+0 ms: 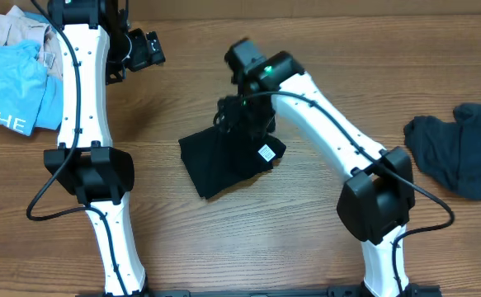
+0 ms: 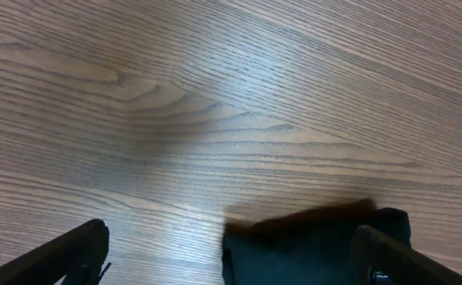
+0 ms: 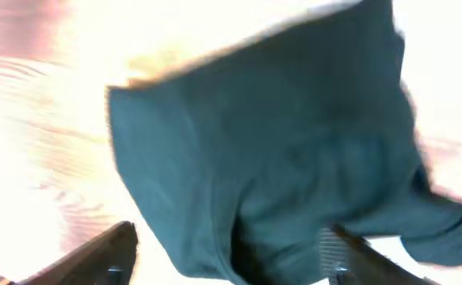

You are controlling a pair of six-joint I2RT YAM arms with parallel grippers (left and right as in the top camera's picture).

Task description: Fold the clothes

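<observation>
1 black shirt point(image 1: 223, 165) lies folded into a compact, slightly skewed rectangle at the middle of the table point(image 1: 248, 247), a white tag point(image 1: 266, 153) showing near its right corner. The cloth looks soft, light and limp. It should drape and crease wherever it is lifted, and a single layer could peel off the stack, so any further hold is best taken at a folded edge or corner, pinching all layers at once and keeping them low to the wood.

The right gripper point(image 1: 242, 115) hangs over the shirt's far edge. In the blurred wrist view its fingers point(image 3: 108, 253) stand apart with fabric below and between them, and no pinch on the cloth can be seen. The left gripper point(image 1: 151, 49) waits well apart at the table's far side, jaws spread wide over bare wood, with a corner of the black shirt in its wrist view.

Beyond them, 1 slate-blue shirt point(image 1: 459, 148) sits crumpled at the right edge, apparently unfolded. At the far left corner, 1 light-blue lettered shirt point(image 1: 9, 87) rests against a beige one point(image 1: 13, 29).
</observation>
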